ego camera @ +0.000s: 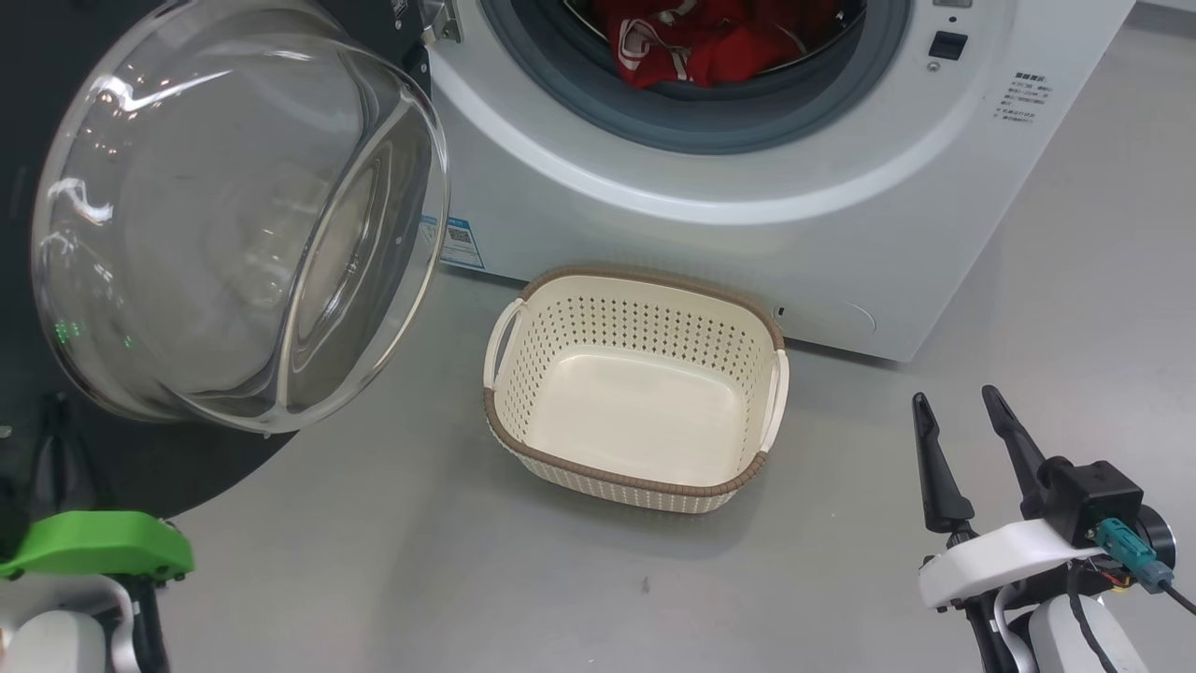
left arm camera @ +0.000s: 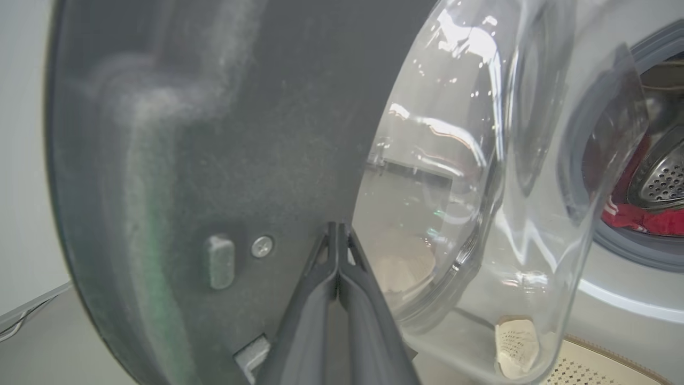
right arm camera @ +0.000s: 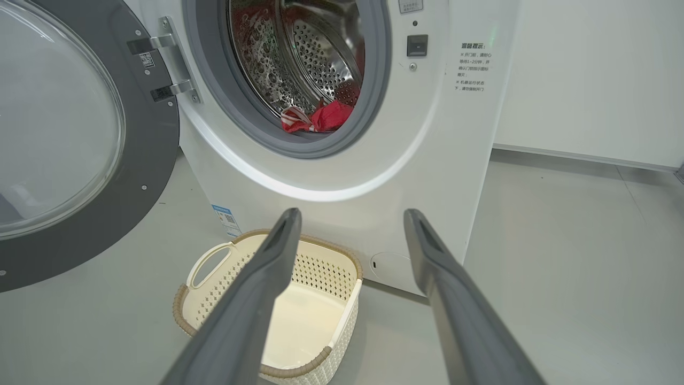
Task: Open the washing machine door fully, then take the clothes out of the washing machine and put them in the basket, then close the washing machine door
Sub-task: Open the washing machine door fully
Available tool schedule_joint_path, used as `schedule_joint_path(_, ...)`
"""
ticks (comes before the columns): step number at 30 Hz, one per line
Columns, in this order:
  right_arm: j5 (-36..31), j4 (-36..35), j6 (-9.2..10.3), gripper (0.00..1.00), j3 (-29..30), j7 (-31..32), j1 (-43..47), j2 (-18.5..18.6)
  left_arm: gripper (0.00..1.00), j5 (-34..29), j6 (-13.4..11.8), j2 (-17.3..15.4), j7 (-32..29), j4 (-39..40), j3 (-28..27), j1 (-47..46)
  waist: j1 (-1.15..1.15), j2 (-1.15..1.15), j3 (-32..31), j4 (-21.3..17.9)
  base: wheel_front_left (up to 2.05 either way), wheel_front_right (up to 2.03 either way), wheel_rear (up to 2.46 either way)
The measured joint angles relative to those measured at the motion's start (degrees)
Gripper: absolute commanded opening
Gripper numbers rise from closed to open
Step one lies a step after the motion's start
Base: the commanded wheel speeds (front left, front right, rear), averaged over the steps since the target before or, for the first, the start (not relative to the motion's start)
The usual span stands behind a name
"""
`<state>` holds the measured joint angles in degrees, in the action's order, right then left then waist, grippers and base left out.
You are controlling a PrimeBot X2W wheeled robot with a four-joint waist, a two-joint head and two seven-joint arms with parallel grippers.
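Door [right arm camera: 155,176] open, its glass beside basket [ego camera: 645,322] | clothes [ego camera: 719,42] inside washing machine [ego camera: 654,234]

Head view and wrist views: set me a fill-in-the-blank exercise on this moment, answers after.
The washing machine door is ____.
The basket is ____.
The clothes in the washing machine are mainly ____.
The left gripper is shut; the right gripper is ____.
Missing words: open, empty, red, open.
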<state>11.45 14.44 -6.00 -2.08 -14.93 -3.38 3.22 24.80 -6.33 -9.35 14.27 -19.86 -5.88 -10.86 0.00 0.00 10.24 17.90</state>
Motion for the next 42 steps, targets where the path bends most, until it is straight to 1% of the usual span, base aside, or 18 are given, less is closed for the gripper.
schedule_joint_path(5,0.0,0.8,-0.42,1.0,-0.1,0.0,0.0,0.0,0.0,-2.1,0.0,1.0,0.0,0.9,0.9,0.9,0.0,0.0,-0.7,0.0,0.0,0.0,0.0)
schedule_joint_path(13,0.0,1.7,-0.43,1.0,-0.6,0.0,0.2,-0.1,0.0,-4.5,0.0,3.3,0.0,6.5,2.4,6.3,0.0,0.0,-3.0,-0.5,0.0,0.0,0.0)
schedule_joint_path(18,0.0,2.2,-0.47,1.0,-0.8,0.0,1.1,-0.3,0.0,-6.2,0.2,4.5,0.1,8.2,5.6,10.4,0.0,0.0,-4.6,-0.9,0.0,0.0,0.0)
schedule_joint_path(21,0.0,2.7,-0.47,1.0,-0.9,0.0,2.0,-0.4,0.0,-6.7,1.2,4.8,0.1,9.0,7.9,12.5,0.0,0.0,-5.6,-1.1,0.0,0.0,0.0)
schedule_joint_path(22,0.0,2.8,-0.48,1.0,-1.0,0.0,2.3,-0.5,0.06,-6.9,1.4,4.8,0.1,9.2,8.4,13.0,0.0,0.0,-6.0,-1.2,0.0,0.0,0.0)
schedule_joint_path(23,0.0,2.9,-0.48,1.0,-1.2,0.0,2.5,-0.5,0.25,-6.9,1.6,4.8,0.1,9.4,9.0,13.4,0.0,0.0,-6.3,-1.3,0.0,0.0,0.0)
schedule_joint_path(24,0.0,3.0,-0.48,1.0,-1.4,0.0,2.8,-0.5,0.4,-6.9,1.6,4.8,0.1,9.6,9.7,13.9,0.0,0.0,-6.7,-1.4,0.0,0.0,0.0)
schedule_joint_path(25,0.0,3.1,-0.48,1.0,-1.5,0.0,3.0,-0.6,0.61,-7.1,1.7,4.9,0.1,9.8,10.2,14.3,0.0,0.0,-7.0,-1.5,0.0,0.0,0.0)
schedule_joint_path(26,0.0,3.2,-0.48,1.0,-1.7,0.0,3.1,-0.6,0.61,-7.4,1.9,4.9,0.1,10.1,10.5,14.7,0.0,0.0,-7.3,-1.6,0.0,0.0,0.0)
schedule_joint_path(27,0.0,3.2,-0.49,1.0,-2.1,0.0,3.2,-0.6,0.84,-7.5,2.1,4.9,0.1,10.6,10.8,15.2,0.0,0.0,-7.6,-1.8,0.0,0.0,0.0)
schedule_joint_path(28,0.0,3.2,-0.49,1.0,-2.3,0.0,3.2,-0.7,1.0,-7.5,2.1,4.9,0.1,11.1,11.1,15.6,0.0,0.0,-7.7,-2.1,0.0,0.0,0.0)
schedule_joint_path(37,0.0,2.8,-0.51,1.0,-3.9,0.0,3.3,-0.7,1.0,-8.0,3.1,5.1,-0.1,14.3,13.5,16.2,0.0,0.0,-8.5,-5.5,0.0,0.0,0.0)
schedule_joint_path(42,0.0,2.6,-0.66,1.0,-4.6,0.0,3.3,-0.8,1.0,-8.2,3.2,5.0,-1.0,14.9,14.2,16.2,0.0,0.0,-8.6,-8.1,0.0,0.0,0.0)
